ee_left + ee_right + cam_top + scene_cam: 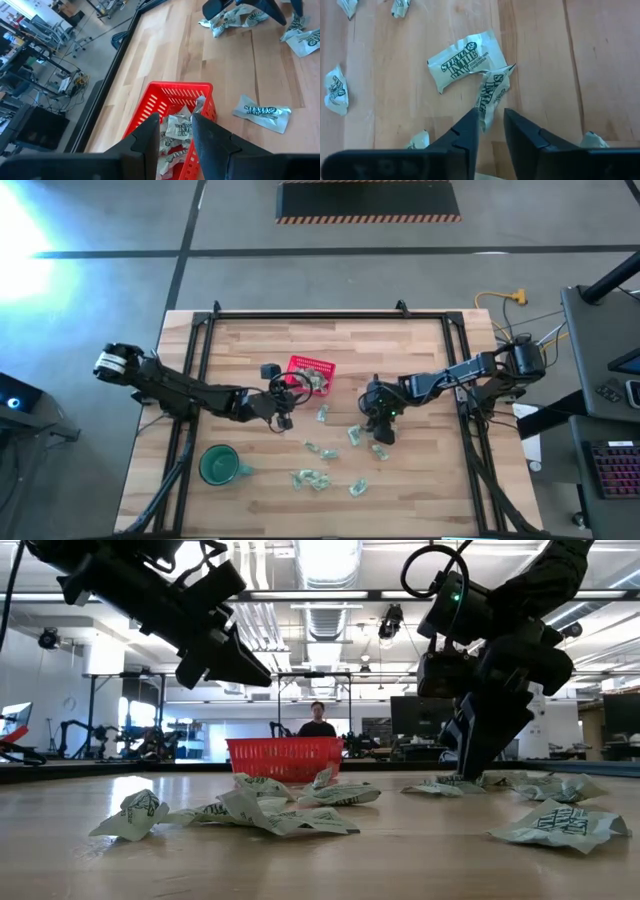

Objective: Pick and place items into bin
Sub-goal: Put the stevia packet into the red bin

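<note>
The red mesh basket (pixel 312 368) (pixel 285 755) stands mid-table with a few pale green-and-white packets (pixel 177 127) inside. My left gripper (pixel 286 398) (pixel 176 125) hovers open just above the basket's near-left corner (pixel 150 107), high off the table in the low view (pixel 240 665). My right gripper (pixel 380 430) (pixel 470 772) is down at the table among loose packets, closing on a crumpled one (pixel 492 92). Several more packets (pixel 312 478) (pixel 130 815) lie flat on the wood. My right gripper has the crumpled packet's near end (pixel 484 117) between the two parted fingers, coming from above and pointing down. The rest of the packet lies on the table, and its far end (pixel 504 70) touches a flatter packet (pixel 462 60).
A dark-green mug (pixel 218 465) stands near the table's near-left corner. Loose packets (pixel 322 415) (pixel 357 488) (pixel 560 825) are strewn between the basket and the near edge. Black frame rails (pixel 200 350) run along the table's sides. A person (pixel 318 725) stands in the room beyond.
</note>
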